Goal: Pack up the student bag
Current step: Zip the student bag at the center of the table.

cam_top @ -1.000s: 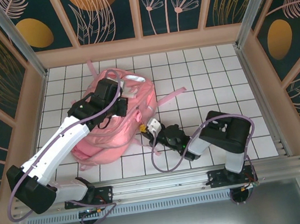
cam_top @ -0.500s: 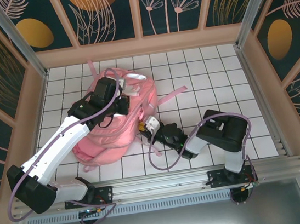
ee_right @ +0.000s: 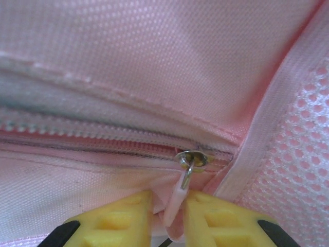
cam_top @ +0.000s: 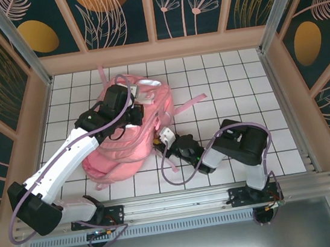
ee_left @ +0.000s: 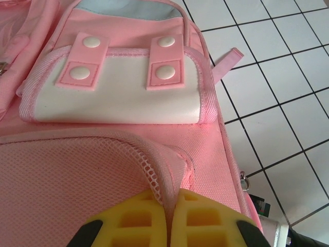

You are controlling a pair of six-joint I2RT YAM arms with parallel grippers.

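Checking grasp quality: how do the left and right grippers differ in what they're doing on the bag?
The left gripper is pinched shut on a fold of mesh; the right gripper shows a narrow gap with the zip pull in it, grip unclear. The left gripper sits on top of the bag; the right gripper is at its right edge. Both have yellow fingers and face pink fabric.

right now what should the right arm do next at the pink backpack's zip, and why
Probably close the right fingers on the small pink zip pull tab: it sits loose between them under the metal slider, the zip teeth look parted, and the left fingers pinch a mesh fold of the soft pink fabric backpack.
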